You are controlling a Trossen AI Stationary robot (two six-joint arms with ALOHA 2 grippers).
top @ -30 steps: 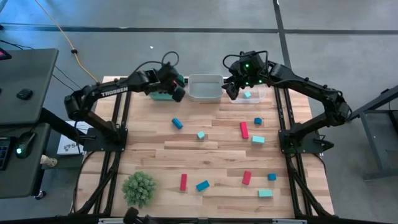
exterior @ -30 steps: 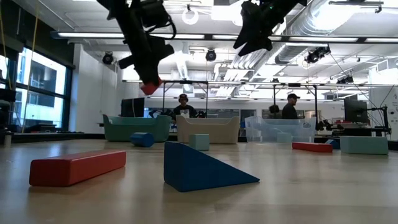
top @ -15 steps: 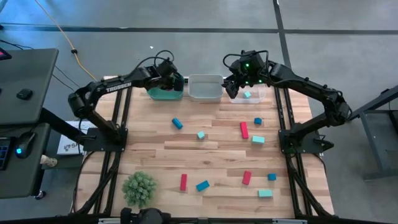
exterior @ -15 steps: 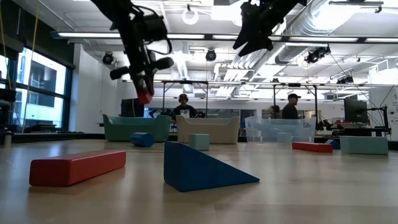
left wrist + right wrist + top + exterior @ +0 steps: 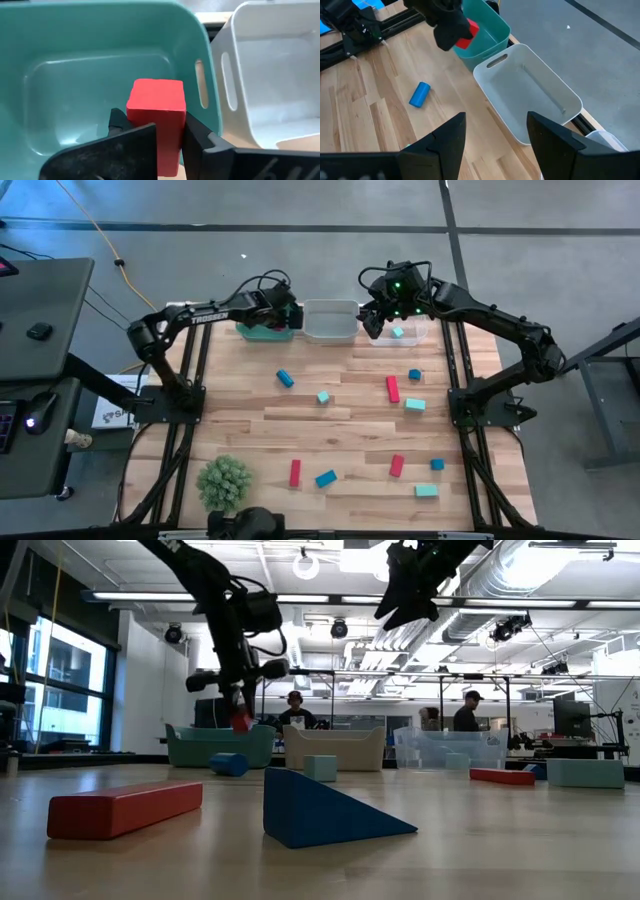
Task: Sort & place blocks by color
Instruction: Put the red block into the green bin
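Note:
My left gripper (image 5: pixel 281 315) is shut on a red block (image 5: pixel 156 102) and hovers over the teal bin (image 5: pixel 262 332) at the table's far edge. In the low view the red block (image 5: pixel 241 721) shows below the fingers. My right gripper (image 5: pixel 384 320) hangs open above the clear bin (image 5: pixel 410 332), in which a teal block (image 5: pixel 398 332) lies. Between these two bins stands a grey bin (image 5: pixel 330 321). Red, blue and teal blocks lie flat across the table, among them a blue cylinder (image 5: pixel 285 378) and a red bar (image 5: pixel 392 388). My left gripper pinches the red block between its two fingers (image 5: pixel 131 145), one on each of two opposite side faces (image 5: pixel 170 135). The fingers come from above, pointing down. The block's free end (image 5: pixel 156 95) sticks out past the fingertips, lifted clear over the teal bin's hollow.
A green spiky plant ball (image 5: pixel 224 482) sits near the table's near-left corner. Several blocks lie toward the near edge, such as a blue wedge (image 5: pixel 325 478) and a red bar (image 5: pixel 295 472). People stand in the room beyond the table.
My left gripper, still shut on the red block, has moved toward the table's far edge, over the teal bin, and gone down toward it. The red block has come lower with it.

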